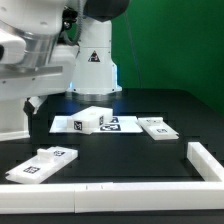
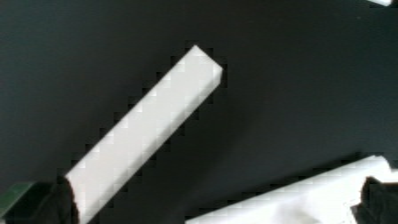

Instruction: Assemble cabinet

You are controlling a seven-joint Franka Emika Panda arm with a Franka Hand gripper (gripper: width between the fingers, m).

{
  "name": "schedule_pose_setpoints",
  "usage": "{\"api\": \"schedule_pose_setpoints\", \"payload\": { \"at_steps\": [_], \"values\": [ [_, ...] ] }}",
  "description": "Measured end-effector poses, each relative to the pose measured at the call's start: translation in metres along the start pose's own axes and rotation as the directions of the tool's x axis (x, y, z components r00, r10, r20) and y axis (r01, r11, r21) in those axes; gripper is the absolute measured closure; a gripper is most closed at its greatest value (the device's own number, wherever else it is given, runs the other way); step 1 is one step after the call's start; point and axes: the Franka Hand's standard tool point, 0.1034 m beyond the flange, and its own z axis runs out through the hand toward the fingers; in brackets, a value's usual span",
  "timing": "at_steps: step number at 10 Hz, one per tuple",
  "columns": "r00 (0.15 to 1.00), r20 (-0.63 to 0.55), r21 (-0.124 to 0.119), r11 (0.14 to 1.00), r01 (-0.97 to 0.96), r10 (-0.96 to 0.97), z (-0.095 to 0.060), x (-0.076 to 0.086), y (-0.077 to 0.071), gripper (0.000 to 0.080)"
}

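Note:
The cabinet's white box body (image 1: 94, 119) stands mid-table on the marker board (image 1: 122, 126), with tags on its faces. One flat tagged panel (image 1: 158, 127) lies to the exterior view's right of it. Another tagged panel (image 1: 44, 165) lies toward the front left. My gripper (image 1: 27, 107) hangs high over the table's left side, apart from all the pieces, with one dark finger (image 1: 33, 103) showing. In the wrist view my gripper (image 2: 210, 205) is open, holding nothing. Below it I see black table, a plain white strip (image 2: 151, 122) and the corner of a white piece (image 2: 329, 195).
A long plain white rail (image 1: 110, 194) runs along the table's front edge and turns up the right side (image 1: 205, 158). The robot's white base (image 1: 95, 60) stands behind the marker board. The arm's bulky links fill the upper left of the exterior view.

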Motion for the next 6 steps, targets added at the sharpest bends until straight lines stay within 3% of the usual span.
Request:
{"api": "schedule_pose_setpoints", "payload": {
  "at_steps": [1, 3, 4, 6],
  "values": [
    [1.000, -0.003, -0.004, 1.000, -0.009, 0.009, 0.003, -0.005, 0.005, 0.0004],
    [0.991, 0.009, -0.045, 0.990, -0.130, 0.131, 0.014, -0.042, 0.036, 0.0004],
    [0.982, 0.001, -0.061, 0.981, -0.186, 0.187, 0.019, -0.054, 0.041, 0.0004],
    [0.981, 0.073, -0.021, 0.983, -0.180, 0.181, 0.018, -0.056, 0.031, 0.0004]
  ]
}}
